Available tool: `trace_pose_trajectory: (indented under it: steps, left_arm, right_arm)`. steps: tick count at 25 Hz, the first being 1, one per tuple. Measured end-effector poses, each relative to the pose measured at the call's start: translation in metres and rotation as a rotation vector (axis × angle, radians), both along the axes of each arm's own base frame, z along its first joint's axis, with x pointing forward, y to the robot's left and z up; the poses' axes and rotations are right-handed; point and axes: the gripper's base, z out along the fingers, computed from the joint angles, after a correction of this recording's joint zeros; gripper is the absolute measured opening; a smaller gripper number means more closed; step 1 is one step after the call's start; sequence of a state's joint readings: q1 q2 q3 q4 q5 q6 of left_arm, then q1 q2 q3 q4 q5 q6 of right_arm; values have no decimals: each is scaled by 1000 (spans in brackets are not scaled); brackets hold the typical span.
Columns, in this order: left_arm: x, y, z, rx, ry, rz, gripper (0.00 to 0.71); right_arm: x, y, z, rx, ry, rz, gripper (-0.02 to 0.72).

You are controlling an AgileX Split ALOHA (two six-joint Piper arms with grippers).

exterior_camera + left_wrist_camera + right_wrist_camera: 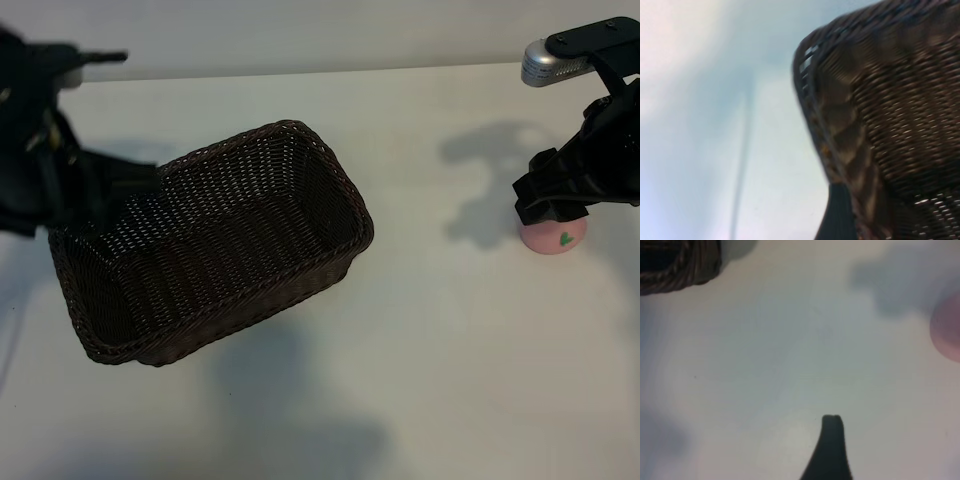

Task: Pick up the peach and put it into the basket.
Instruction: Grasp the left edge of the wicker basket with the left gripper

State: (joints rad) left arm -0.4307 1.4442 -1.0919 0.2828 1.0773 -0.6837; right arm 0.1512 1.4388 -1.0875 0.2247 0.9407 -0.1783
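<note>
The peach (pixel 553 239), a small pale-pink ball with a green leaf mark, sits on the white table at the right. It also shows as a pink blur (pixel 947 335) at the edge of the right wrist view. My right gripper (pixel 553 208) hangs well above the table, off to one side of the peach, open and holding nothing; one dark finger (pixel 832 445) shows over bare table. The dark-brown wicker basket (pixel 215 245) stands left of centre with nothing inside. My left gripper (pixel 125 182) is open at the basket's left end. One of its fingers (pixel 840 215) shows over the woven rim, well above it.
The white table (pixel 430 360) stretches bare between basket and peach and along the near side. A silver fitting (pixel 555 62) on the right arm sticks out at the top right. Arm shadows fall on the table.
</note>
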Motion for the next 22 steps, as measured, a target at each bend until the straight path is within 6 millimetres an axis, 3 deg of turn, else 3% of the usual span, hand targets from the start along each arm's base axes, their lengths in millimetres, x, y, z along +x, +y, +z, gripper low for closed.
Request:
trace_pose_trajectory:
  steps: [11,17,22]
  left_arm:
    - [-16,43,-52,-117,34,196,592]
    - [-12,61,-60,-174,-17,278,592]
    - [-5,64,-66,-228,-23,270,592]
  right_arm:
    - [0,0,0,-1,0,0,595]
    - [0,0,0,-1,0,1,595]
    - [0,0,0,-1,0,1,595]
